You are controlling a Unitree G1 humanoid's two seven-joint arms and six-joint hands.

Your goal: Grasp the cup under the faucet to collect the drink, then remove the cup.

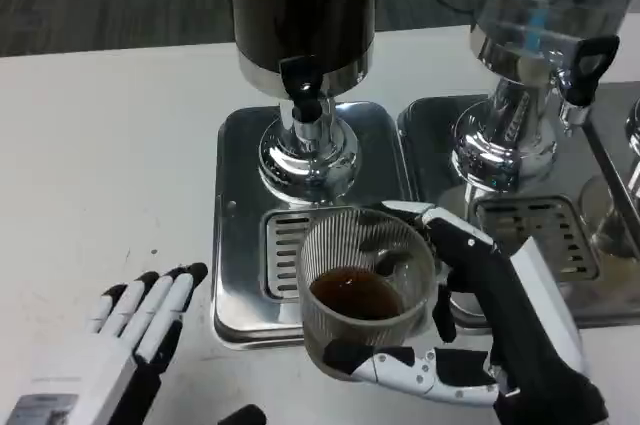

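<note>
A clear ribbed cup (pixel 365 290) holds a little dark drink at its bottom. My right hand (pixel 480 335) grips it from the right, thumb under its near side and fingers round its far side. The cup sits over the front edge of the steel drip tray (pixel 240 245), forward of the black faucet (pixel 303 85) of the dark drink dispenser (pixel 300 5). My left hand (pixel 135 330) is held flat above the white table at the lower left, fingers stretched out and apart, holding nothing.
A second dispenser (pixel 530 35) with a black tap (pixel 583 65) stands at the right on its own tray (pixel 430 125) with a slotted grate (pixel 530 230). White table stretches to the left and behind the trays.
</note>
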